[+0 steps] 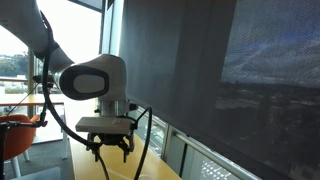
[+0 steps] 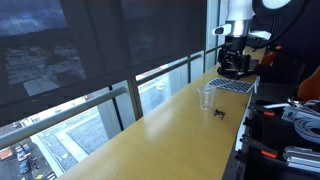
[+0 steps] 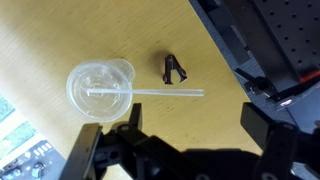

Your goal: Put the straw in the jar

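Note:
A clear plastic jar [image 3: 99, 87] stands on the wooden table [image 3: 60, 30], seen from above in the wrist view. A clear straw [image 3: 165, 93] has one end inside the jar and reaches out over its rim to the right. My gripper [image 3: 195, 125] is open and empty, well above the table and the straw. In an exterior view the jar [image 2: 205, 97] stands on the table, and the gripper [image 2: 232, 65] hangs above the table's far end. It also shows in an exterior view [image 1: 110, 145], where the jar's rim just shows at the bottom edge.
A small black staple remover [image 3: 175, 69] lies just beyond the straw, also seen in an exterior view [image 2: 219, 113]. A black perforated board [image 3: 285, 40] borders the table at the right. Dark window blinds [image 2: 90, 40] run along the table's far side.

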You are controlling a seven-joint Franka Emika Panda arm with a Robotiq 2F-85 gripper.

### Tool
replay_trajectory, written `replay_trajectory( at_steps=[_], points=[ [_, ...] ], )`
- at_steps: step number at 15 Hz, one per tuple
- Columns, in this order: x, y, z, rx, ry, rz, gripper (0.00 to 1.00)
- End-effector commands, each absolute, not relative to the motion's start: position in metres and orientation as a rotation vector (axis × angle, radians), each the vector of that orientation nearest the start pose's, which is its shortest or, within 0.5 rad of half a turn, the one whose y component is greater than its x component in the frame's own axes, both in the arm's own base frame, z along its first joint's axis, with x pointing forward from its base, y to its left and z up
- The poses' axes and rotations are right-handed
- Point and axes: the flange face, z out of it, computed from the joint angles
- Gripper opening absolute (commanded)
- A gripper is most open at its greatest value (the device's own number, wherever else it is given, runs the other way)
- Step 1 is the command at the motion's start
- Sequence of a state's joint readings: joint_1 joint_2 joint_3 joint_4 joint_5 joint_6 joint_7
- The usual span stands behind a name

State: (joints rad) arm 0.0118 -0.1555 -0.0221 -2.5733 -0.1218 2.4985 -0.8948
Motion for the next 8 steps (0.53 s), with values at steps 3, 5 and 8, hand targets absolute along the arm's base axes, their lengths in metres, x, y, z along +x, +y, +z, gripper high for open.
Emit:
replay_trajectory(
  at_steps=[3, 5, 8],
  points=[
    [0.434, -0.016, 0.314, -2.716, -1.758, -0.168, 1.0],
    [0.432, -0.021, 0.312, -2.69, -1.789, -0.182, 1.0],
    [0.434, -0.027, 0.311, -2.662, -1.821, -0.198, 1.0]
  ],
)
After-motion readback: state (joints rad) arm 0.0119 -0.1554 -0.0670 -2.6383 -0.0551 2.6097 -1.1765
